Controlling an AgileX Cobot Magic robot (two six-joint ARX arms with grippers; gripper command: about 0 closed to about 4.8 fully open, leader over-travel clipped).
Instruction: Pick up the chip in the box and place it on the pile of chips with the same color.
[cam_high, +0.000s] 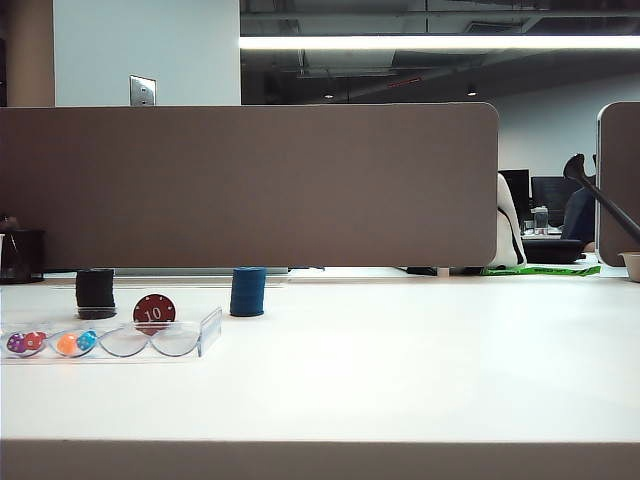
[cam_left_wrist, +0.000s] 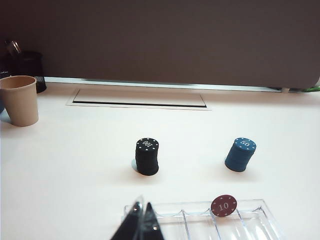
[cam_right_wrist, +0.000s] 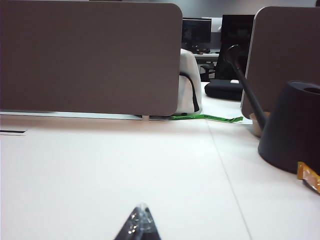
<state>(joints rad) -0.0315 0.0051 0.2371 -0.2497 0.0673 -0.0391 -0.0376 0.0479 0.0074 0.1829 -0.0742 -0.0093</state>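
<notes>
The left gripper (cam_left_wrist: 141, 222) shows only its fingertips, pressed together to a point with nothing between them, hanging above the near end of the box (cam_left_wrist: 250, 222); the right gripper (cam_right_wrist: 141, 224) is likewise pinched to a closed, empty tip over bare white table (cam_right_wrist: 100, 170), well apart from the work. Neither gripper appears in the exterior view. The chip (cam_left_wrist: 223, 205) stands on edge in the box, its white "10" facing the cameras — in the exterior view it sits at about 9 o'clock from the tray's right end, leaning against the back wall (cam_high: 153, 310). It looks small, stiff, light and smooth-faced, so it would likely slip if pinched by the rim; a grip across the two flat faces from above seems the surest hold, and the clear tray may well slide if nudged. The left wrist view shows the black stack (cam_left_wrist: 147, 156) at roughly 10 o'clock from the chip and the blue stack (cam_left_wrist: 240, 154) at about 1 o'clock, plus a paper cup (cam_left_wrist: 19, 100) that the exterior view does not show. No red pile is visible in any view. Only the exterior view shows the dice (cam_high: 76, 342) in the tray.
</notes>
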